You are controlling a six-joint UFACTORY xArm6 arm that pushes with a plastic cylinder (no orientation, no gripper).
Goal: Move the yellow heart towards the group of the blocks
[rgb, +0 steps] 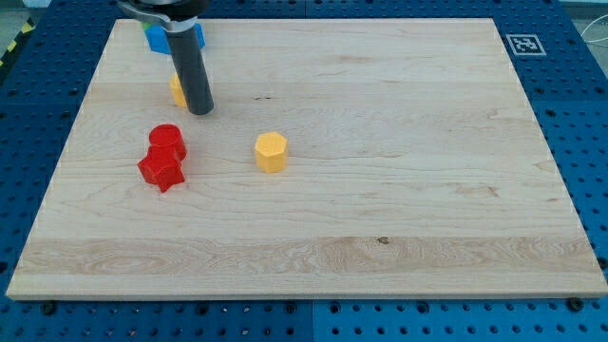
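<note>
Yellow heart (177,91) sits near the board's top-left corner, mostly hidden behind the rod, touching the tip (200,112) on its left. Blue blocks (154,38) lie just beyond, toward that corner, so the push runs up-left. No claw exists here.

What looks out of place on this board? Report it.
Nothing stands out. My tip sits just right of the yellow heart, mostly hidden behind the rod. Red blocks, yellow hexagon and blue blocks rest flat and undamaged.
</note>
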